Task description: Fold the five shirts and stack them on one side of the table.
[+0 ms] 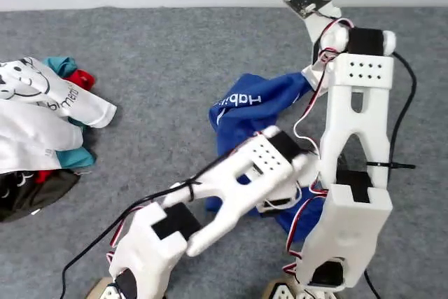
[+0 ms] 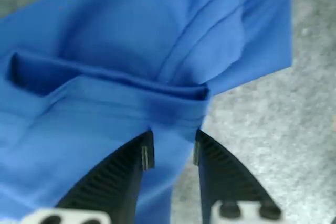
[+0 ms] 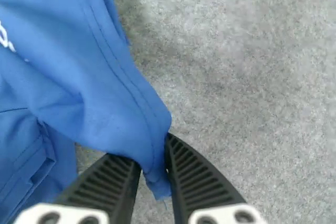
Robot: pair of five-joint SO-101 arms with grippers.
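Two arms are seen over a blue shirt [image 1: 255, 113] in the high view, mid-table on the grey table [image 1: 154, 54]. The shirt is crumpled, not flat. Its long axis is run from far to near at a slight slant, with the white print at the far end. Its near part is covered by the left arm [image 1: 231, 180] and the right arm [image 1: 360, 68], so the full outline is hidden. A pile of other shirts [image 1: 42, 124], white, teal, red and black, is heaped at the view's left edge and cut off by the frame. The separate pieces can't be counted.

Left wrist view: the left gripper [image 2: 170, 150] is held over a folded ridge of the blue cloth. Its fingers [image 2: 131, 171] are set apart, with a hem edge seen in the gap. The cloth looks to be lying below rather than pinched, though that is hard to make out.

Right wrist view: the right gripper [image 3: 153, 156] is clamped on a corner of the same shirt. Fabric is bunched between the ribbed pads and a small tip is left poking out. The stitched hem is run away from the grip, and the rest of the shirt is cut off by the frame.
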